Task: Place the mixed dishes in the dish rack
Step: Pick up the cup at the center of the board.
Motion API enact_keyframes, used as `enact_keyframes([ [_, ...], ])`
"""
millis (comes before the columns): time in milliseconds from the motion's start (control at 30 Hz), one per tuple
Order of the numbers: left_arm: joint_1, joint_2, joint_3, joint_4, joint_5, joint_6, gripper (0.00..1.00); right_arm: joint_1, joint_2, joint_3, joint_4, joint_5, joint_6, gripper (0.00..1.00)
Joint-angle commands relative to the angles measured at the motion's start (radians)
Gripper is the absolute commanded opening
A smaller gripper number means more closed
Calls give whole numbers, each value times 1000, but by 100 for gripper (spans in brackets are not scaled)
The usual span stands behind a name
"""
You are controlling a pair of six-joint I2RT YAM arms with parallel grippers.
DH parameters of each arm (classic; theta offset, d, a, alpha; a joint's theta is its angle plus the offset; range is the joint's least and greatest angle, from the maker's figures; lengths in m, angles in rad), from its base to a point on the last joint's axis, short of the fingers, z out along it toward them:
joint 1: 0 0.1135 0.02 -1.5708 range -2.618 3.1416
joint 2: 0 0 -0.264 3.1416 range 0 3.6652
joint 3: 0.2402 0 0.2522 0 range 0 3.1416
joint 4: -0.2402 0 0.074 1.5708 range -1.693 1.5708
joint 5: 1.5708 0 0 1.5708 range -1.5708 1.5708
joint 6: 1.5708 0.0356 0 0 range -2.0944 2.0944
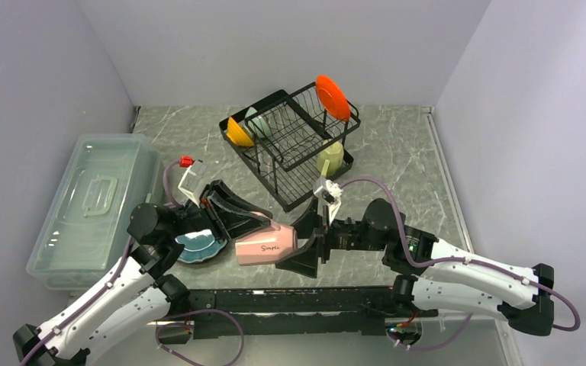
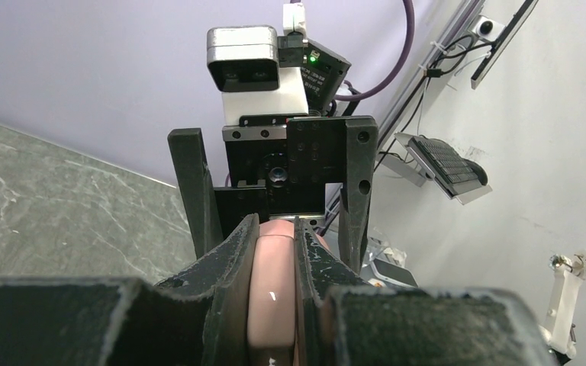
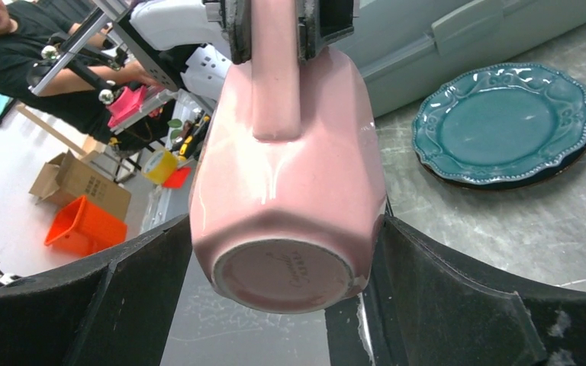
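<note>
While my left claw (image 2: 275,248) pinches the glossy pink ceramic mug (image 1: 265,244) by its handle, I take this for a handover.
Mug hangs sideways above the near centre; my right claw (image 3: 282,229) gapes wide either side of its base. Next, probably: close right, release left, carry far to the black wire dish rack (image 1: 297,145).

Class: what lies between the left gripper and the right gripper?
The pink mug, seen in the top and right wrist views: the left gripper clamps its handle, and the right gripper, open, flanks its base.
</note>
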Motion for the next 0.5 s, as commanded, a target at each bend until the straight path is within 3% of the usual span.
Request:
enact_keyframes([
  [0,-2,-30,13,87,-53,-9,0,22,-8,11,102,28,7,94],
  [267,-2,-35,-4,118,-78,-26,0,42,-19,-30,215,35,27,100],
  [467,-2,-41,-47,227,-145,-70,0,50,-83,-150,370,170,61,100],
])
